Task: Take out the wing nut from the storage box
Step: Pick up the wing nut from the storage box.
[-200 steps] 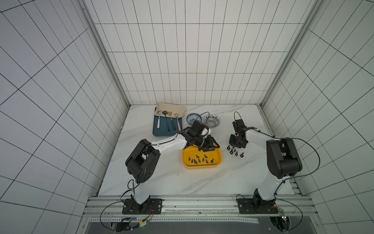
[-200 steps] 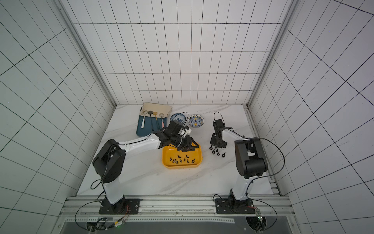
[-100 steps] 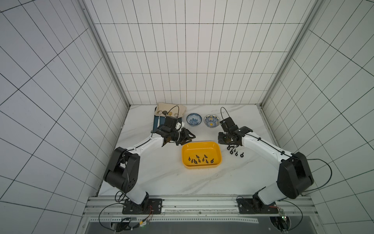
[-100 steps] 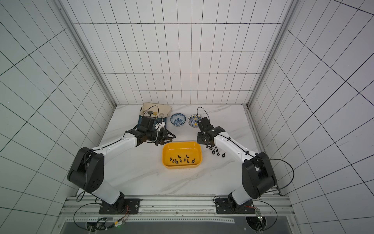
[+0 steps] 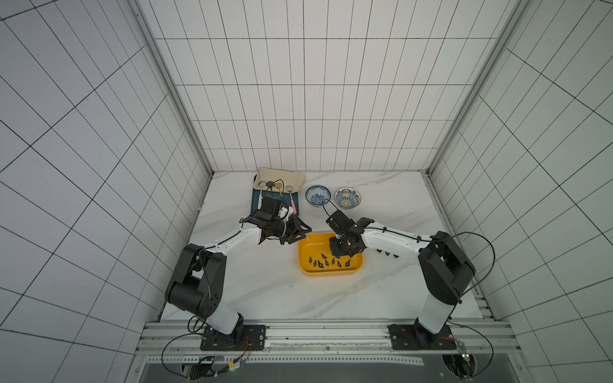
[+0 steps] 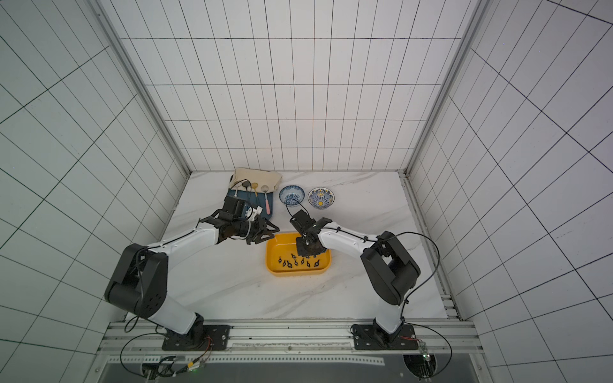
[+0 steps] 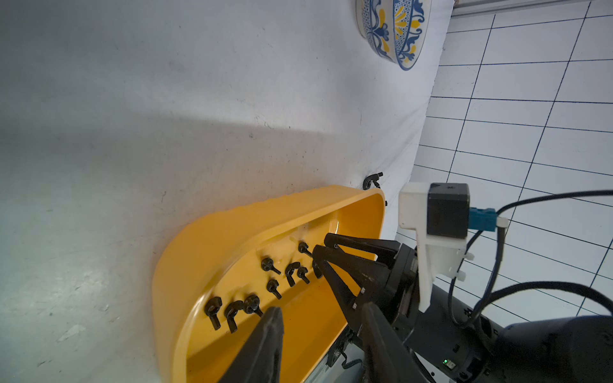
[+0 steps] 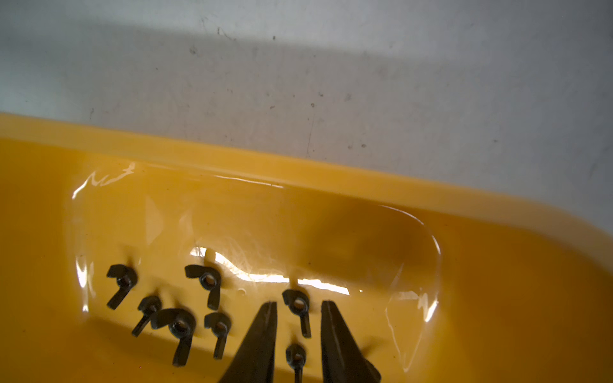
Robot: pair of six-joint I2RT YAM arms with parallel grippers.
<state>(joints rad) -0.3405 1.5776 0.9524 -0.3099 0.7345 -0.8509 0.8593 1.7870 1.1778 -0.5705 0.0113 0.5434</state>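
**Right gripper straddles a wing nut in the yellow box**

The wing nut (image 8: 298, 308) lies flat on the floor of the storage box (image 8: 232, 159), its hole facing up. Its long axis runs along the length of the fingers. The ring end sits out by the fingertips and one wing trails back toward the wrist.

The right gripper (image 8: 299, 303) is down inside the box with its jaws apart, one finger on each side of the nut. A sliver of yellow shows on both sides, so nothing is pinched. A second nut (image 8: 295, 359) lies further back in the same gap, and the other nuts (image 8: 179, 326) are scattered off to one side.

In both top views the box sits below the middle of the frame on the marble table (image 5: 265, 291), its long side running left to right. The right gripper is over its upper right part. The left gripper (image 5: 307, 232) hovers at the box's upper left corner, jaws spread and empty.

A few loose nuts (image 5: 387, 253) lie on the table just right of the box. Above it, close together, stand a blue bowl (image 5: 317, 196) and a blue-and-yellow bowl (image 5: 347, 198). Left of them is a dark tray (image 5: 256, 204) with spoons (image 5: 289, 189) and a cloth (image 5: 282, 175).
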